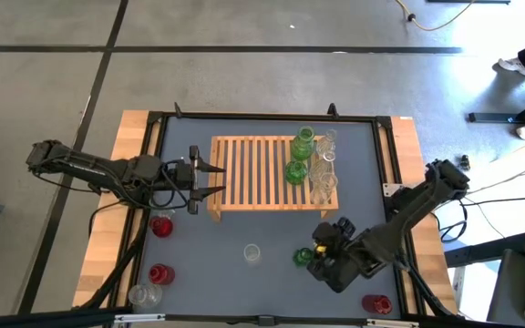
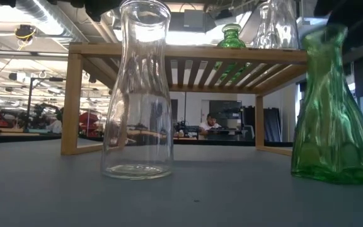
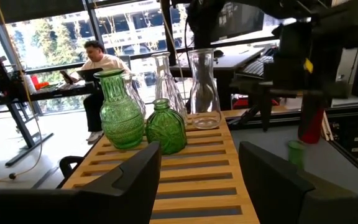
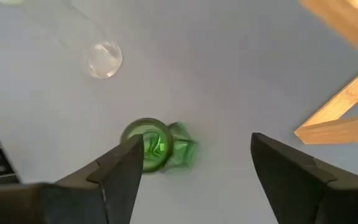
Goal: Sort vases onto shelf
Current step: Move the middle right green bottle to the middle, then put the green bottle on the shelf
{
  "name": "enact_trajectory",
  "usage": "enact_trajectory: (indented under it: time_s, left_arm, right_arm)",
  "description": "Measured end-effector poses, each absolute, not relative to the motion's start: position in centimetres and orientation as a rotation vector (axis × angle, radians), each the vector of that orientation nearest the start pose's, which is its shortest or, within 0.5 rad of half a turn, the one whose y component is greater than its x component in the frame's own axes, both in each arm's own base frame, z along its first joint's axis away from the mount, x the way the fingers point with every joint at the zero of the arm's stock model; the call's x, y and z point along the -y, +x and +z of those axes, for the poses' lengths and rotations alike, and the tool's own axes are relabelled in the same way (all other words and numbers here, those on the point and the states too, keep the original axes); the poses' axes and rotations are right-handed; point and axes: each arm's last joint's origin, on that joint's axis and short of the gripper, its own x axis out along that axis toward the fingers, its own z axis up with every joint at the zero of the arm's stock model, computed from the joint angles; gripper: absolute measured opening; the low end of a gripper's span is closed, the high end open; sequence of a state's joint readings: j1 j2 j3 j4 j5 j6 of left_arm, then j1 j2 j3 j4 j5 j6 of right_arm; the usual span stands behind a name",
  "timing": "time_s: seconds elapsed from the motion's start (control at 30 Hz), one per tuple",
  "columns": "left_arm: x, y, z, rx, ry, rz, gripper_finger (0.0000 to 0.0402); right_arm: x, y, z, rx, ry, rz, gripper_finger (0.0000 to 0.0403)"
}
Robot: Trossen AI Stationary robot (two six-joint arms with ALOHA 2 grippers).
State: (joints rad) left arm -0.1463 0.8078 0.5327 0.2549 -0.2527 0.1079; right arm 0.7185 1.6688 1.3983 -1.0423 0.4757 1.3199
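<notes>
The shelf (image 1: 276, 173) stands at the table's far middle. Two green vases (image 3: 122, 109) and several clear vases (image 3: 204, 87) stand on its right half. My left gripper (image 1: 210, 178) hangs open and level at the shelf's left end, its fingers (image 3: 129, 180) clear of the slats. Near the table's front right, my right gripper (image 4: 196, 140) is open and slants down over a green vase (image 4: 157, 146). That vase stands upright on its base on the table, beside one finger. A clear vase (image 2: 137, 94) stands to its left.
Two red vases (image 1: 161, 225) (image 1: 159, 273) and a clear one (image 1: 142, 294) stand at the table's front left. Another red vase (image 1: 376, 303) is at the front right corner. The shelf's left half (image 1: 244, 173) is bare slats. People sit in the room beyond.
</notes>
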Motion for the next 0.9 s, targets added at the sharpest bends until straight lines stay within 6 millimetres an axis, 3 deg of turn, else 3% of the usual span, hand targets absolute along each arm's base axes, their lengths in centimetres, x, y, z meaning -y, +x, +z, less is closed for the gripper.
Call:
enact_trajectory:
  time_s: [0.2,0.37,0.67,0.9]
  left_arm:
    - [2.0,18.4,28.4,-0.023,0.132,0.105,0.0211]
    - [2.0,18.4,28.5,-0.009,0.149,0.106,0.0211]
    - [2.1,18.4,28.0,-0.057,0.128,0.069,0.0211]
    - [2.3,18.4,27.5,-0.106,0.121,-0.002,0.0211]
  right_arm:
    - [-22.7,22.0,27.7,-0.872,0.464,-0.452,0.0276]
    - [-25.3,20.4,24.8,-0.765,0.488,-0.460,0.0276]
    - [-27.3,22.7,19.8,-0.687,0.477,-0.477,0.0276]
    - [-26.3,24.7,17.9,-0.647,0.425,-0.555,0.0276]
